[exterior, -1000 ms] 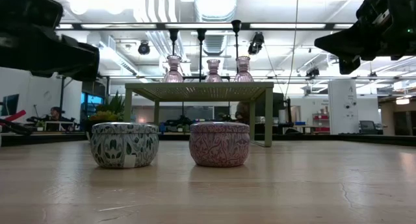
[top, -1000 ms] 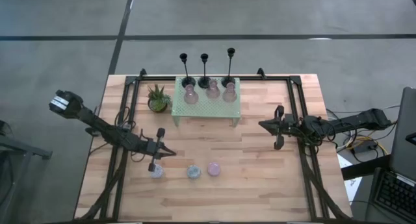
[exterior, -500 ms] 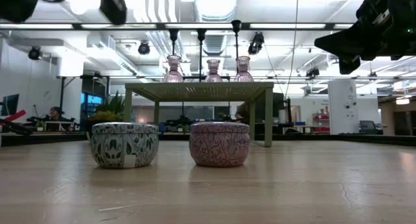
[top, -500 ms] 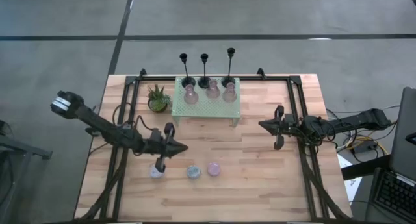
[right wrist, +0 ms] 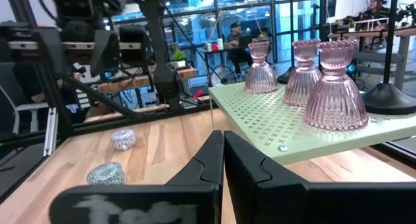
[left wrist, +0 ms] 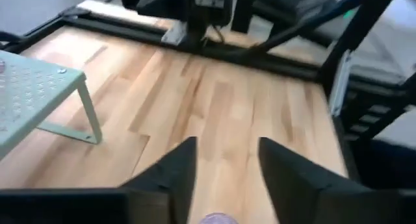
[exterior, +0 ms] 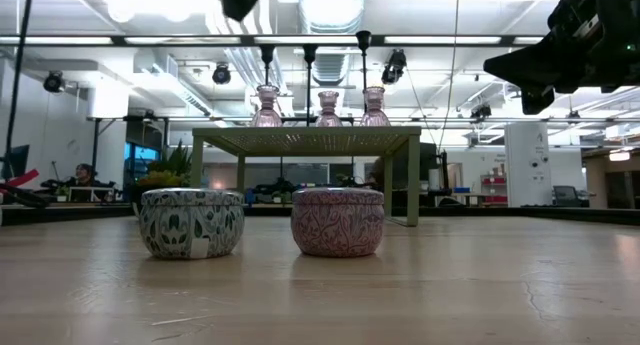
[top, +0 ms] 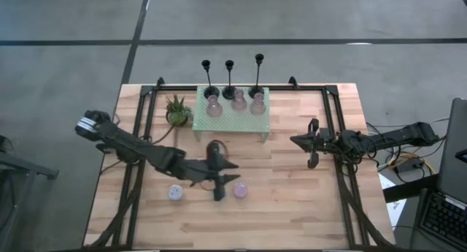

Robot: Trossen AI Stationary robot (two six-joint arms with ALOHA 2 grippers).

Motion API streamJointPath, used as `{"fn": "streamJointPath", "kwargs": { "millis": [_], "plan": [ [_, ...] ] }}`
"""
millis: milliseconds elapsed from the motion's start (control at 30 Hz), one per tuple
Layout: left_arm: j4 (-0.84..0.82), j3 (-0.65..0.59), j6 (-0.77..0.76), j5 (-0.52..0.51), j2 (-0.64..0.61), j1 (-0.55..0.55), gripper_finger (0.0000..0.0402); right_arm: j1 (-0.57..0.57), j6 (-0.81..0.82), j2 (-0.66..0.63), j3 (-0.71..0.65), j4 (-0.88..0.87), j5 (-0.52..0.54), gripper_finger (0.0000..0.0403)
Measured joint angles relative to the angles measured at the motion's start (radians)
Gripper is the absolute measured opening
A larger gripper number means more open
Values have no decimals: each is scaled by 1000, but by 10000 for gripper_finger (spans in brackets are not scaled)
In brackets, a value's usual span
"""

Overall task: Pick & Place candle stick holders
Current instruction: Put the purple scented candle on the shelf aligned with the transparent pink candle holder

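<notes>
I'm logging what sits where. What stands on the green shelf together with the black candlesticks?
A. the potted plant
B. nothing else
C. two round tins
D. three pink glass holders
D: three pink glass holders stand in a row on the shelf, in front of the black candlesticks.

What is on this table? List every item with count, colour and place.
black candlesticks: three, black, bases along the shelf's back edge.
glass holders: three, pink, on the shelf in front of the candlesticks.
lavender holder: one, pale lavender, front row, leftmost.
blue holder: one, blue-patterned, front row.
pink holder: one, pink, front row, beside the blue one.
shelf: one, mint green, back centre.
potted plant: one, green, left of the shelf.
table: one, light wood.
left gripper: open, above the front row.
right gripper: shut, at the table's right.
</notes>
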Motion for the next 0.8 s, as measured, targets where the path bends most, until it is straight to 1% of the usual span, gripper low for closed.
{"fn": "streamJointPath", "kwargs": {
  "millis": [67,200,267,333,467,567,733,800],
  "plan": [
    [-105,95,3,25,54,7,200,0,0,0,0,0,0,8],
    [-367,262,-9,101,154,23,273,0,0,0,0,0,0,8],
    [-453,323,-12,112,205,24,302,0,0,0,0,0,0,8],
    [-502,369,-11,129,253,24,323,0,0,0,0,0,0,8],
    [-529,405,-11,171,325,25,342,0,0,0,0,0,0,8],
    [-537,404,-22,211,372,24,344,0,0,0,0,0,0,8],
    [-563,403,-25,215,434,25,344,0,0,0,0,0,0,8],
    [-562,403,-31,241,461,25,344,0,0,0,0,0,0,8]
  ]
}}
